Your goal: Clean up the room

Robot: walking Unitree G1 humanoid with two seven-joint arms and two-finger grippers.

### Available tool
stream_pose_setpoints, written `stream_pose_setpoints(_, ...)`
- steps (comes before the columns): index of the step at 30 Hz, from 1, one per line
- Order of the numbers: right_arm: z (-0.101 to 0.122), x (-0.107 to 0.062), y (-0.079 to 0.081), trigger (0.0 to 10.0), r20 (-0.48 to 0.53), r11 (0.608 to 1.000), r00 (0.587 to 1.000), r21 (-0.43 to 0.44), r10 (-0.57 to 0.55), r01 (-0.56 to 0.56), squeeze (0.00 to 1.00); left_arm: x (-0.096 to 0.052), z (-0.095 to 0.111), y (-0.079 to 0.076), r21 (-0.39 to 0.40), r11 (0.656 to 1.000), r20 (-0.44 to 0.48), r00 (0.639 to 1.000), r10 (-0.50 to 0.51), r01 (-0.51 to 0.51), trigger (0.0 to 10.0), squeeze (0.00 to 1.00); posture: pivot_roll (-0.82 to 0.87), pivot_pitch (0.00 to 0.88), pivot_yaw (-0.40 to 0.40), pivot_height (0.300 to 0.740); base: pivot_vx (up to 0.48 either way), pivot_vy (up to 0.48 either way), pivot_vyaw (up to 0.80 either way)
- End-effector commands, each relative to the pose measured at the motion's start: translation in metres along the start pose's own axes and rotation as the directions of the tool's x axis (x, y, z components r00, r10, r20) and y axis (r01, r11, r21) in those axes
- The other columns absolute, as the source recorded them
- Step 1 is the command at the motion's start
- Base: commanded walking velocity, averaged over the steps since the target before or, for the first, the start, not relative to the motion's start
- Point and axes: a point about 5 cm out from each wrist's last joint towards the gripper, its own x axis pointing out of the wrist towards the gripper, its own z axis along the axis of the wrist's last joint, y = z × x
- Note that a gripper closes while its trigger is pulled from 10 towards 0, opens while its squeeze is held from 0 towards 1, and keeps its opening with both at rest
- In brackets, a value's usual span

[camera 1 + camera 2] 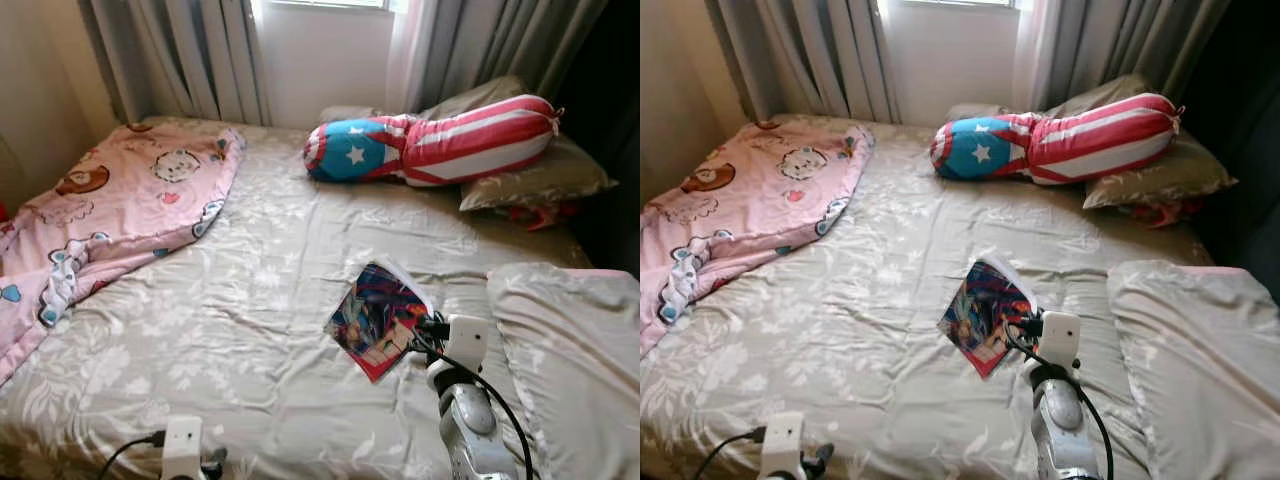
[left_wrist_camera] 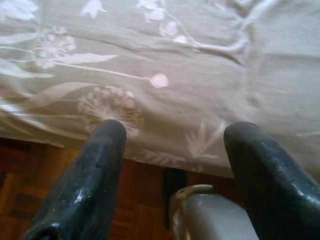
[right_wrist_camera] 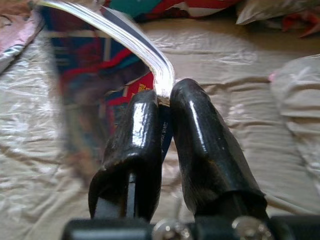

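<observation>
Grey floral bed point(image 1: 230, 330), pink blanket point(image 1: 110, 210) and striped bolster point(image 1: 440, 140) nearby, right end effector point(image 3: 165, 107) clamping magazine point(image 1: 378, 318), left end effector point(image 2: 175, 135) spread.

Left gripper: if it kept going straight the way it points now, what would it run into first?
Most likely the floral bedsheet at the near edge of the bed. The left gripper is open and aimed at the sheet just above the mattress edge, with nothing between them; depth is uncertain.

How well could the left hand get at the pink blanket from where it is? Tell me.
Probably yes, though not without moving. The left hand sits open at the bed's near edge, and the pink blanket lies farther up on its own side, with only bare sheet between them. It would likely need a long stretch or a step.
</observation>
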Motion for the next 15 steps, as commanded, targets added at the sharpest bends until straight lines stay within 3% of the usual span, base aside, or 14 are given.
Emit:
stream_pose_setpoints(1,0.011,0.004,-0.006,10.0,0.049,1.0,0.998,0.004,-0.025,0.025,0.0,0.0,0.001,0.003,0.002,1.0,0.006,1.0,0.001,-0.001,10.0,0.0,0.03,0.0,-0.073,0.74,0.0,0.0,0.0)
stream_pose_setpoints(4,0.01,0.004,-0.005,10.0,0.05,1.0,0.998,0.009,-0.025,0.025,0.0,0.002,0.009,0.0,0.007,1.0,0.04,0.999,-0.022,0.022,10.0,0.0,0.02,0.0,-0.071,0.74,0.0,0.0,0.0)
stream_pose_setpoints(10,0.008,0.002,-0.017,10.0,0.032,0.985,0.992,0.125,-0.12,0.115,0.0,0.006,0.03,-0.001,-0.002,0.999,0.138,0.99,-0.039,0.04,10.0,0.0,0.03,0.0,-0.072,0.74,0.0,0.0,0.0)
stream_pose_setpoints(11,0.008,0.001,-0.02,10.0,0.033,0.979,0.99,0.157,-0.14,0.133,0.0,0.007,0.042,-0.001,-0.009,0.999,0.197,0.98,-0.039,0.042,10.0,0.0,0.02,0.0,-0.07,0.74,0.0,0.0,0.0)
stream_pose_setpoints(13,0.008,0.002,-0.021,10.0,0.033,0.981,0.99,0.144,-0.138,0.132,0.0,0.007,0.046,0.0,-0.013,0.999,0.217,0.975,-0.035,0.039,10.0,0.0,0.02,0.0,-0.069,0.74,0.0,0.0,0.0)
stream_pose_setpoints(15,0.009,0.001,-0.02,10.0,0.039,0.985,0.991,0.118,-0.131,0.125,0.0,0.008,0.061,0.0,-0.021,0.999,0.297,0.954,-0.032,0.04,10.0,0.0,0.03,0.0,-0.069,0.74,0.0,0.0,0.0)
